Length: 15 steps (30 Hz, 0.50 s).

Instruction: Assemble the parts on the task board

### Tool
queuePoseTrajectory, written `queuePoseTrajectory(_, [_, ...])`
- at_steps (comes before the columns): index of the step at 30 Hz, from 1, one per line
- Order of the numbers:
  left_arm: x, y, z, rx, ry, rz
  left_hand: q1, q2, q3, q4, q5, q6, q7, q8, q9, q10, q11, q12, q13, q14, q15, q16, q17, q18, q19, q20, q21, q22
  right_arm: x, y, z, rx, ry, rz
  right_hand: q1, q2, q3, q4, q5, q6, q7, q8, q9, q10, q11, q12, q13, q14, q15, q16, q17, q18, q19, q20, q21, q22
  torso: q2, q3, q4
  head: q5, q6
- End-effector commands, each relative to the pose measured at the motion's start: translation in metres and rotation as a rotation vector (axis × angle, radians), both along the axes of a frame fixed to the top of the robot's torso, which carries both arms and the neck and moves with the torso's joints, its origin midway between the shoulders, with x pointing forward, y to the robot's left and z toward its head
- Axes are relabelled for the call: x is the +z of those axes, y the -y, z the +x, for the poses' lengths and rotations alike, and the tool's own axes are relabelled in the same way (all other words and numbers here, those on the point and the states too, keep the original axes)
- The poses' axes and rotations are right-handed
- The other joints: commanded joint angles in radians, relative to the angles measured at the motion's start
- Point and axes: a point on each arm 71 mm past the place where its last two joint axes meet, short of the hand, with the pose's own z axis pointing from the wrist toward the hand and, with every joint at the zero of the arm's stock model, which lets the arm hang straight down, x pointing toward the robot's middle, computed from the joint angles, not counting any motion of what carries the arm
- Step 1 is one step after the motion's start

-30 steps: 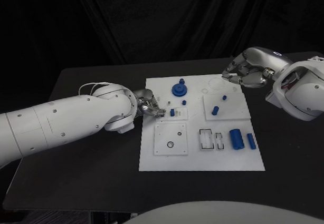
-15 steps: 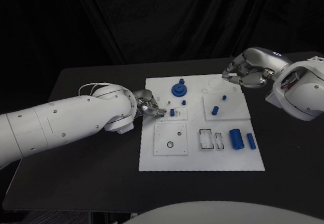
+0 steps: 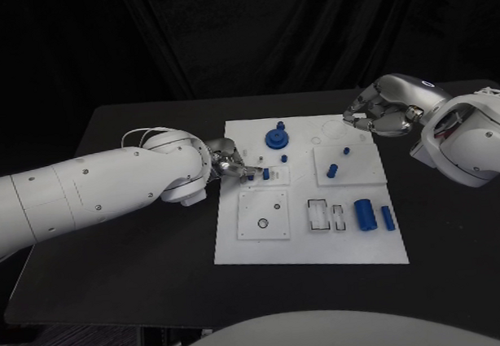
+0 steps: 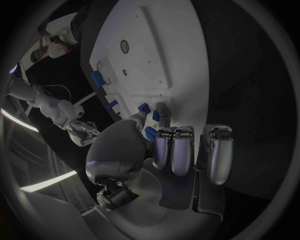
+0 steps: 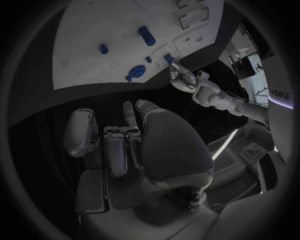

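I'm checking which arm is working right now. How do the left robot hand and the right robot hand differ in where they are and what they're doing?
The left robot hand is at the task board's left edge, fingertips at a small blue part; the right robot hand hangs at the far right corner, away from the parts. The left's fingers reach out; the right's are curled in. Both are silver.

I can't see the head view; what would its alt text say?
Two white robot arms reach over a white task board on a black table. The left hand is over the board's left edge by a small blue part; the right hand hovers, fingers curled, at its far right corner.
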Motion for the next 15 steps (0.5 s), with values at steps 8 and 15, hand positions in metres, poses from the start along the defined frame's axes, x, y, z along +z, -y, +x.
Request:
queuePoseTrajectory(8, [-0.0088, -0.0030, -0.0023, -0.010, -0.028, 0.023, -0.082, 0.039, -0.080, 0.003, 0.004, 0.004, 0.007, -0.010, -0.006, 0.103, 0.010, 0.000, 0.262, 0.105, 0.010, 0.004, 0.260, -0.014, 0.105, 0.008, 0.003, 0.263, -0.0023, 0.0015, 0.0004, -0.023, -0.020, -0.010, 0.008, -0.001, 0.006, -0.002, 0.005, 0.004, 0.003, -0.005, -0.001, 0.087, 0.005, -0.004, 0.247, 0.105, 0.008, 0.003, 0.263, 0.003, -0.005, 0.001, -0.007, 0.155, 0.000, -0.0002, 0.0007, -0.001, 0.000])
queuePoseTrajectory(15, [-0.0073, -0.0030, -0.0006, -0.010, -0.004, -0.002, -0.168, 0.131, -0.154, 0.004, 0.047, 0.008, 0.008, -0.014, -0.004, 0.103, 0.011, 0.000, 0.262, 0.105, 0.012, 0.004, 0.260, -0.014, 0.105, 0.010, 0.003, 0.263, -0.0026, 0.0015, 0.0005, -0.024, -0.024, -0.012, 0.010, -0.001, 0.007, -0.002, 0.006, 0.005, 0.003, -0.004, -0.001, 0.087, 0.005, -0.004, 0.247, 0.105, 0.008, 0.003, 0.263, 0.003, -0.005, 0.001, -0.007, 0.155, 0.000, 0.0000, 0.0004, 0.001, 0.000])
